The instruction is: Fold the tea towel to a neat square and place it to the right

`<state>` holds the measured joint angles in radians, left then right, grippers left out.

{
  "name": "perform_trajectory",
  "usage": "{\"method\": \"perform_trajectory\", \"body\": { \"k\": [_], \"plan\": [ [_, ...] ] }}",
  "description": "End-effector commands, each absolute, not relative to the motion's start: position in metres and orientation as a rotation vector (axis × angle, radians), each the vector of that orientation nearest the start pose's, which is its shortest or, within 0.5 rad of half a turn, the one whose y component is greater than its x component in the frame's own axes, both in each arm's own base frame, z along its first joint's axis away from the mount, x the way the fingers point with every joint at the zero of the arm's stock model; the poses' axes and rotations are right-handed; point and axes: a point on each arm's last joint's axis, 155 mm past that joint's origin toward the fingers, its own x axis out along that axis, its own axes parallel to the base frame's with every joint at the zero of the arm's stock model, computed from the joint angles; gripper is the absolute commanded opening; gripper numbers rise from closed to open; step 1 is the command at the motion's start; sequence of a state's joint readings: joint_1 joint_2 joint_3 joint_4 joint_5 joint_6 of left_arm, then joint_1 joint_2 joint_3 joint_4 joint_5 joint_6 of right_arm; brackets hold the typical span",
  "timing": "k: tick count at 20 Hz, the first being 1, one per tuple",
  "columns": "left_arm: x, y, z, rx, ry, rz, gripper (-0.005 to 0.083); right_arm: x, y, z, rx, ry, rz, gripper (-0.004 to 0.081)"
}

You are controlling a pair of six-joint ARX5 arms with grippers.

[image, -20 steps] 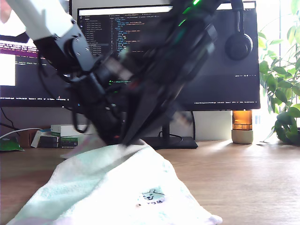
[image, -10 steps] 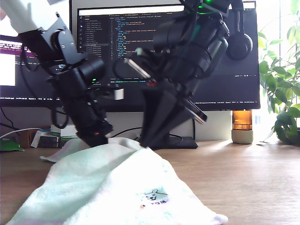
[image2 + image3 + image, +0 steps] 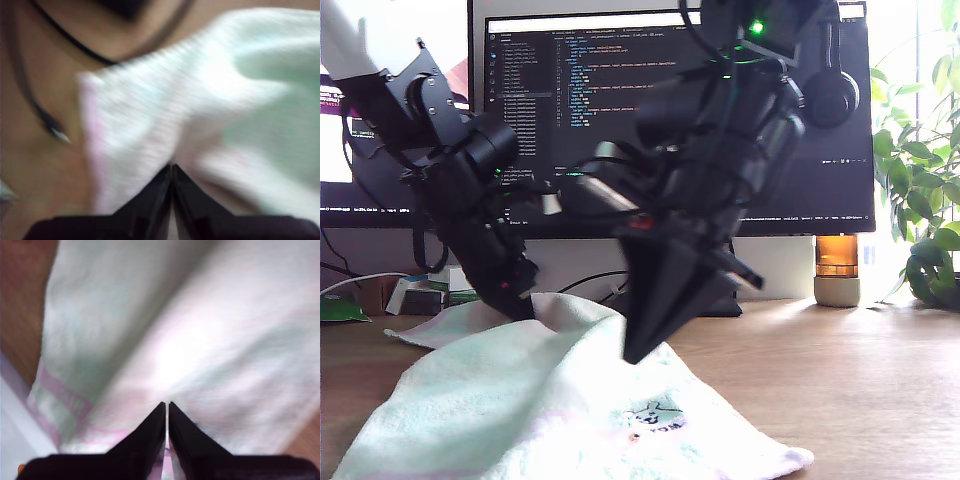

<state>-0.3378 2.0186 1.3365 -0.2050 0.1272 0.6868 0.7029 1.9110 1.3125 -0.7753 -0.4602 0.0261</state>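
Two hands pinch the tea towel (image 3: 550,400), heaped on the bench (image 3: 840,380): my first hand (image 3: 171,167) and my second hand (image 3: 166,405), jaws clamped on cloth. Folding looks barely begun; squaring and placing remain.

Office desk (image 3: 860,390): code monitors (image 3: 620,100), headphones (image 3: 828,92)
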Motion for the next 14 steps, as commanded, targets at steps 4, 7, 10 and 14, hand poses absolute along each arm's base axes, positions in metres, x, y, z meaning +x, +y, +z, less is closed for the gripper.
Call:
{"method": "perform_trajectory", "body": {
  "k": [4,7,10,14],
  "plan": [
    [0.483,-0.193,0.022,0.814,0.683,-0.772,-0.0021,0.227,0.317,0.023,-0.172,1.491,0.95,-0.0013],
    [0.475,-0.188,0.023,0.796,0.728,-0.776,-0.0021,0.23,0.319,0.024,-0.168,1.472,0.956,-0.0013],
    [0.471,-0.189,0.048,0.765,0.707,-0.781,-0.0021,0.231,0.32,0.024,-0.167,1.467,0.958,-0.0013],
    [0.45,-0.173,0.054,0.712,0.789,-0.815,-0.0021,0.233,0.32,0.024,-0.162,1.463,0.959,-0.0013]
  ]
}}
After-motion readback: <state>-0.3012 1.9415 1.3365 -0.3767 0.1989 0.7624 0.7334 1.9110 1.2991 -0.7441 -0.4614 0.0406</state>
